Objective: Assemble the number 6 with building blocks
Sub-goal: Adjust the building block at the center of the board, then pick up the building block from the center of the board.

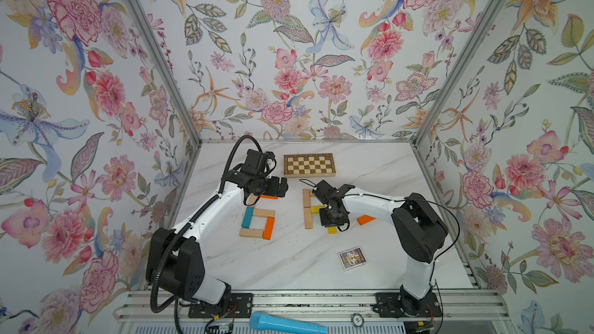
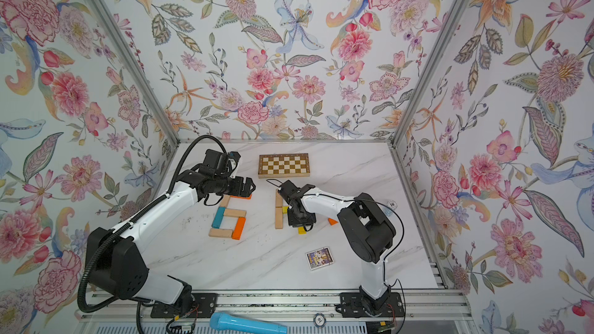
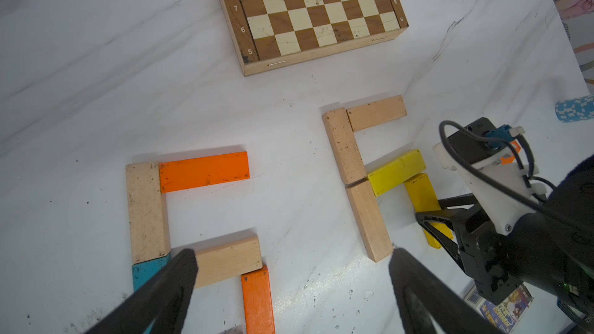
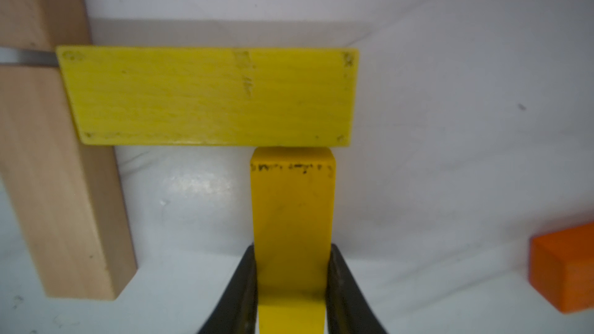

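Centre-left in a top view, the left gripper (image 1: 282,187) hangs wide open and empty above a finished block six (image 1: 263,213). In the right wrist view, a forward push could knock the yellow crossbar (image 4: 209,94) off the pale wooden spine (image 4: 64,187) at left. Lower centre, the right gripper (image 4: 291,252) clamps a yellow block (image 4: 292,200) jutting ahead, touching that crossbar.

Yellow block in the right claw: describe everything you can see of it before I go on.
The yellow block is a rectangular bar, painted wood by its look, with dark scuffs near its far end. The right claw is shut on its long sides. Its far end butts the long side of a crosswise yellow block, making a corner. Whether it rests on the table is unclear.
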You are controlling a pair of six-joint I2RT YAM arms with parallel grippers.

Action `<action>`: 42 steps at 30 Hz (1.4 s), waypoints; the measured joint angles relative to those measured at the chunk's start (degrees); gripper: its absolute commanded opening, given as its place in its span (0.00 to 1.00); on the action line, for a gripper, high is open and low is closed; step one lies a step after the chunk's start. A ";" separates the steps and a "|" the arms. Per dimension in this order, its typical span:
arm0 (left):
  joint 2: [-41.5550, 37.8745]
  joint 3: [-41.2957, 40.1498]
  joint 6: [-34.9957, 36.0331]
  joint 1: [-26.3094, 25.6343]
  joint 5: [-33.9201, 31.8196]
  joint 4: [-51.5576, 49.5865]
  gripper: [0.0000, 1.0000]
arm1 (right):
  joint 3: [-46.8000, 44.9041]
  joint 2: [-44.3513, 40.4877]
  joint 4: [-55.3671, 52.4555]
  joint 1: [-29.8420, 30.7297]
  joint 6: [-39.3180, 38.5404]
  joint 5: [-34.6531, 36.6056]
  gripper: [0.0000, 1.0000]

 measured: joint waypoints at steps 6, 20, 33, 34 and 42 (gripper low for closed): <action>-0.11 0.00 0.07 0.00 0.04 0.02 0.97 | 0.02 0.02 -0.07 0.00 0.00 0.02 0.31; -0.11 0.00 0.15 0.00 0.17 0.04 0.97 | 0.31 0.22 -0.57 0.00 0.11 0.37 0.37; -0.79 0.00 0.15 0.04 0.09 0.44 0.99 | 4.57 -2.03 -1.97 0.00 0.68 0.85 0.60; -1.05 0.00 0.15 0.07 0.02 0.44 0.99 | 4.66 -3.61 -1.99 0.00 1.07 1.14 0.60; -4.96 -0.11 0.15 0.07 -0.50 0.46 0.99 | -3.61 -27.17 0.15 -10.40 10.80 5.60 0.61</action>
